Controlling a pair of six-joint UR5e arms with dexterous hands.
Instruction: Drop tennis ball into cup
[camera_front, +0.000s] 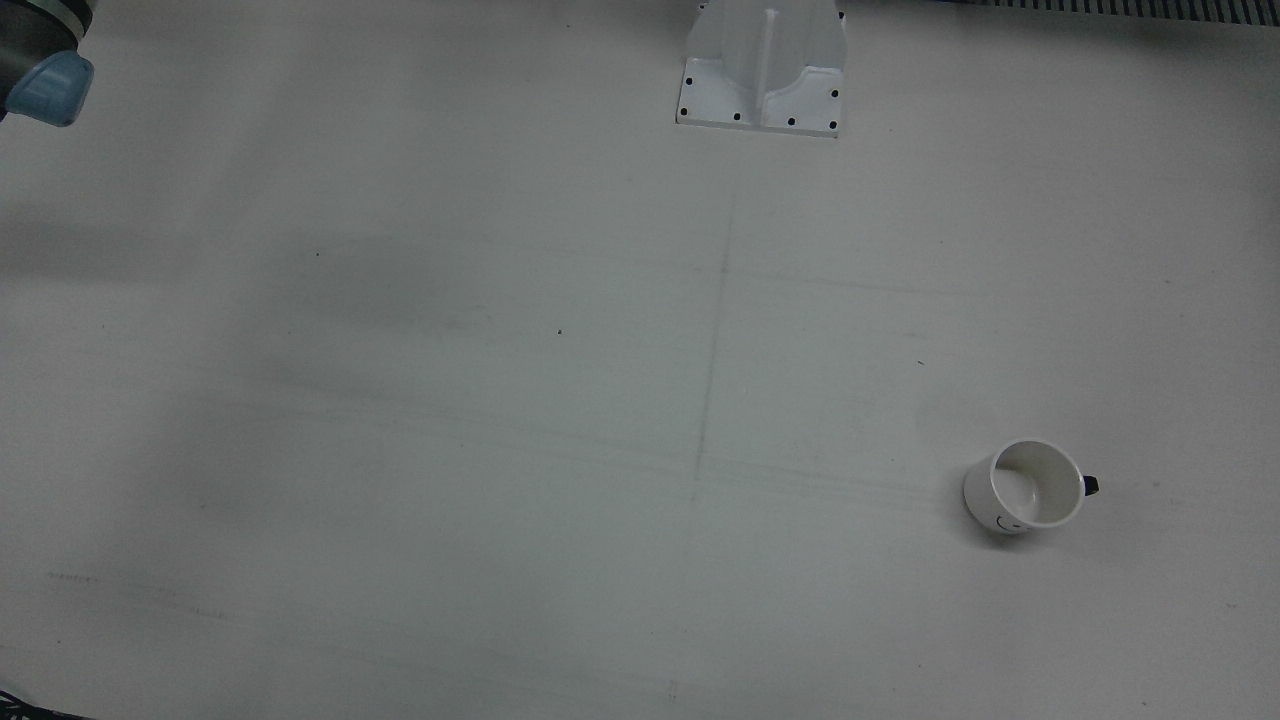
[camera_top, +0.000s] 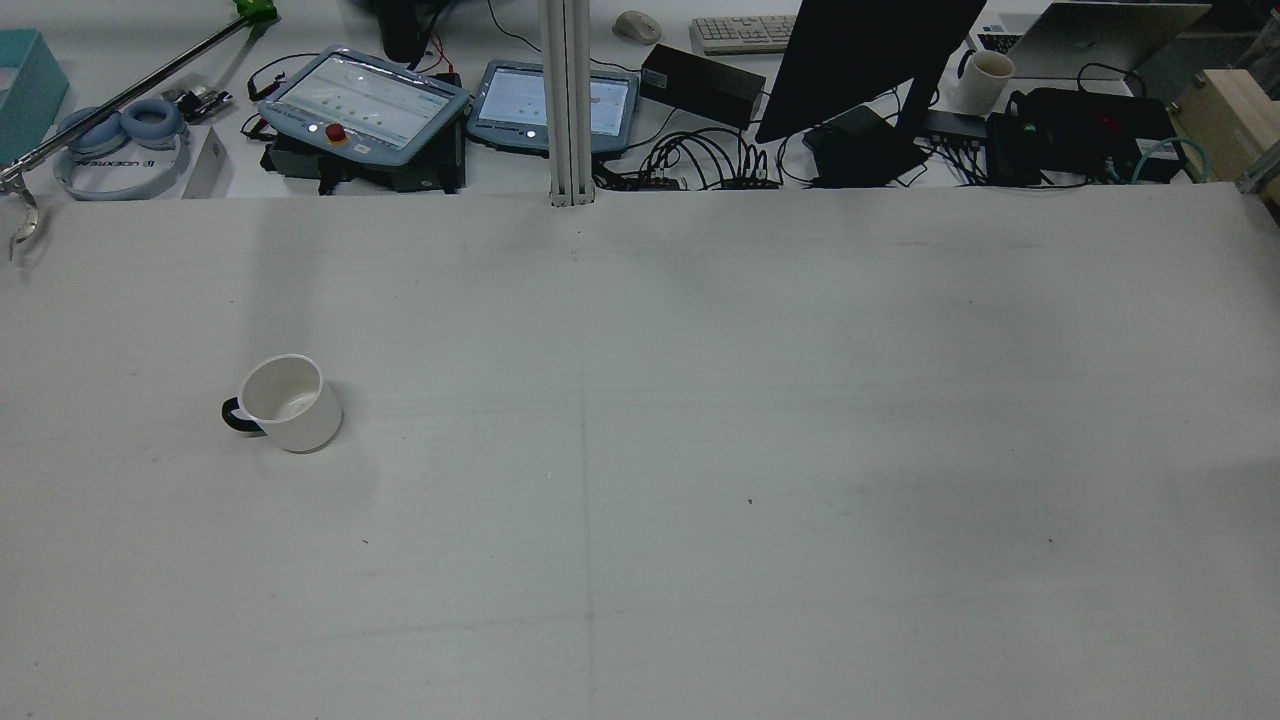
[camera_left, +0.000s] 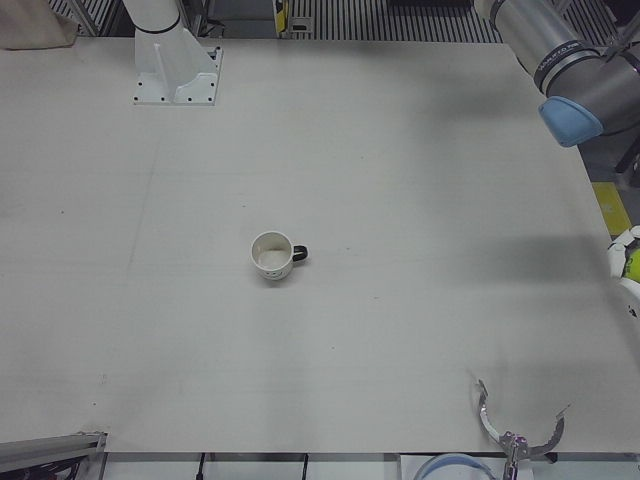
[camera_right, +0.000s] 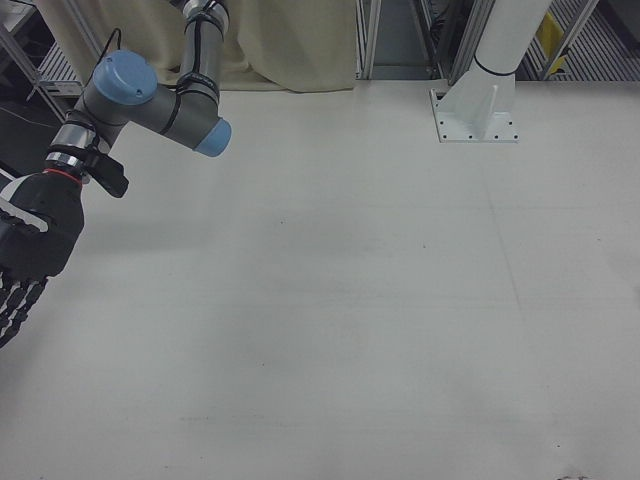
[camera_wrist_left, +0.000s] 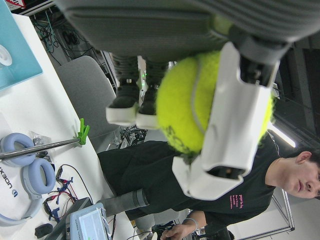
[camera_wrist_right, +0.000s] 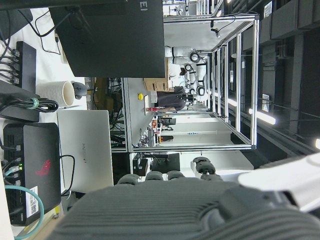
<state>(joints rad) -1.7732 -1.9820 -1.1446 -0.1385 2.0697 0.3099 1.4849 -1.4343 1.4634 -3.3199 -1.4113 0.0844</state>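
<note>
A white cup with a black handle (camera_front: 1025, 487) stands upright and empty on the table, on the robot's left half; it also shows in the rear view (camera_top: 290, 403) and the left-front view (camera_left: 272, 256). My left hand (camera_left: 626, 268) is off the table's side edge, far from the cup, and is shut on a yellow-green tennis ball (camera_wrist_left: 197, 100). In the left hand view, white fingers (camera_wrist_left: 230, 135) wrap the ball. My right hand (camera_right: 28, 250) is black, hangs off the table's other side, holds nothing, and its fingers are spread.
An arm pedestal (camera_front: 765, 70) is bolted at the table's back edge. Beyond the far edge lie teach pendants (camera_top: 365, 100), headphones (camera_top: 120, 140) and a monitor (camera_top: 870, 60). A metal clamp (camera_left: 515, 430) sits at the table's front corner.
</note>
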